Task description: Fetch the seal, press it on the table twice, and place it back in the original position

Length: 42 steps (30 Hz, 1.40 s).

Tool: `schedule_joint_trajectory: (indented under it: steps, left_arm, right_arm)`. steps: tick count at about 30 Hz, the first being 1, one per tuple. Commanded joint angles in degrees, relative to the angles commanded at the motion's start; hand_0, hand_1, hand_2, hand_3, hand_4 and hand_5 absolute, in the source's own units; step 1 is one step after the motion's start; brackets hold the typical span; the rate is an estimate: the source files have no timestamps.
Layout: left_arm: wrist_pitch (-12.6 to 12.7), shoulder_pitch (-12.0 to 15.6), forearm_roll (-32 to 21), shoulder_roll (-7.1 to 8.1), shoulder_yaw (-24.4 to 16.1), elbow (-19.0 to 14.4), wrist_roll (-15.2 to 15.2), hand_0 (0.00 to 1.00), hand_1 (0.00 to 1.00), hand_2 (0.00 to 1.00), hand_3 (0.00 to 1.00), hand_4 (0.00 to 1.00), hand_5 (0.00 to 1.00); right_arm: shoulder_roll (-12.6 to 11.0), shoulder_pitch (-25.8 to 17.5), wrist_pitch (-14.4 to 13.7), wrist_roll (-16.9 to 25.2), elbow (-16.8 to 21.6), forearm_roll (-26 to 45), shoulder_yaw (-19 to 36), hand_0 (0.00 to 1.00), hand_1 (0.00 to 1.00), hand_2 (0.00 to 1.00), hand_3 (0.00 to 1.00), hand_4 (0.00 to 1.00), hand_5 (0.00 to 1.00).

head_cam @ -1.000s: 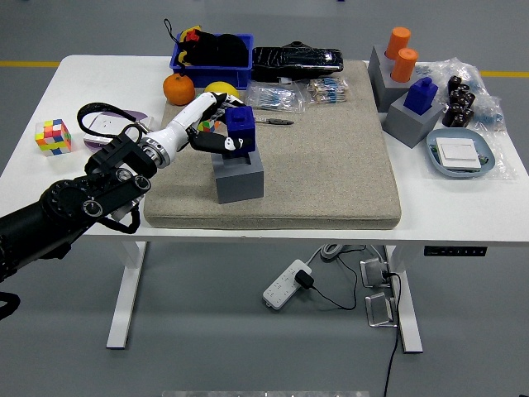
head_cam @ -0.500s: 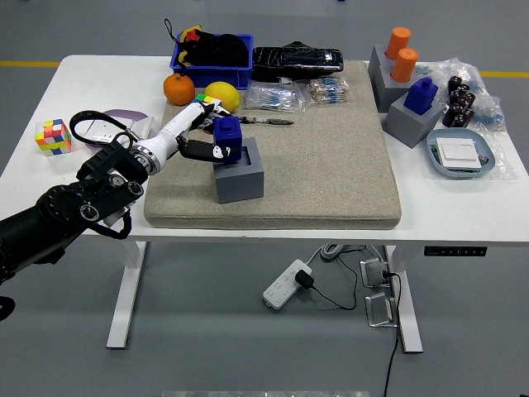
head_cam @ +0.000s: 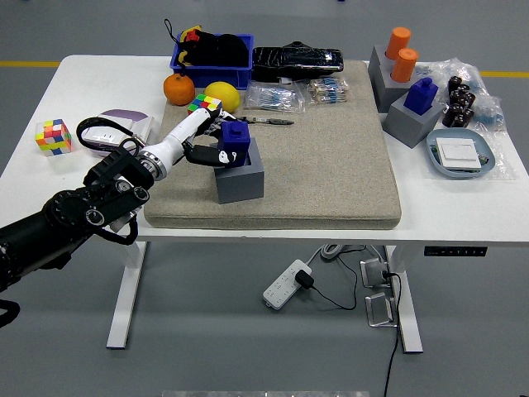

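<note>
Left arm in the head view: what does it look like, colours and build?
The left arm is black and bulky, with round silver fittings near the wrist. The left hand is white along the back, and its fingers are black.

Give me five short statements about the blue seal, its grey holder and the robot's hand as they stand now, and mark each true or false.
1. The blue seal sits in the grey holder. True.
2. The left hand is on the seal. True: its fingers are curled at the seal's left side.
3. The grey holder stands on the bare white table. False: it stands on the beige mat.
4. The right hand grips the seal from the other side. False: no right hand is in view.
5. The second blue seal lies flat on the mat. False: it stands upright in its own grey holder, right of the mat.
</note>
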Motion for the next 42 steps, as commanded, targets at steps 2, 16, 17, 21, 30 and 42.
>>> schedule_joint_trajectory:
  steps: [2,16,17,21,30,42]
  left_arm:
    - [0.0,0.0,-0.4,-0.20,-0.2,0.0,0.0,0.656,0.561,0.547,0.596,0.747,0.002]
    - [-0.1,0.2,-2.0,-1.17,-0.5,0.5,0.0,0.656,0.561,0.549,0.596,0.749,0.002]
    - [-0.1,0.2,-2.1,-1.20,-0.3,0.6,0.1,0.656,0.561,0.549,0.596,0.749,0.002]
    - [-0.1,0.3,-2.3,-1.16,0.1,0.6,0.1,0.657,0.561,0.548,0.596,0.749,0.002]
    - [-0.1,0.5,-2.7,-1.36,0.0,0.8,0.2,0.657,0.561,0.548,0.597,0.749,0.002]
    - [-0.6,0.7,-4.0,-1.41,-0.3,1.1,0.0,0.687,0.632,0.580,0.625,0.766,0.002]
  right_arm:
    - [0.0,0.0,0.0,0.0,0.0,0.0,0.0,0.831,0.730,0.695,0.709,0.743,0.514]
    - [0.0,0.1,-0.1,0.0,0.1,0.1,0.1,0.832,0.730,0.696,0.710,0.744,0.514]
    - [0.0,0.2,-0.1,0.0,0.1,0.1,0.1,0.832,0.730,0.696,0.710,0.744,0.514]
    - [-0.1,0.1,-0.1,0.0,0.1,0.1,0.1,0.831,0.730,0.695,0.709,0.744,0.514]
    - [0.0,0.1,-0.1,0.0,0.1,0.1,0.1,0.832,0.730,0.696,0.709,0.744,0.514]
    - [0.1,0.1,0.0,0.0,0.0,0.1,0.2,0.831,0.729,0.696,0.709,0.744,0.514]
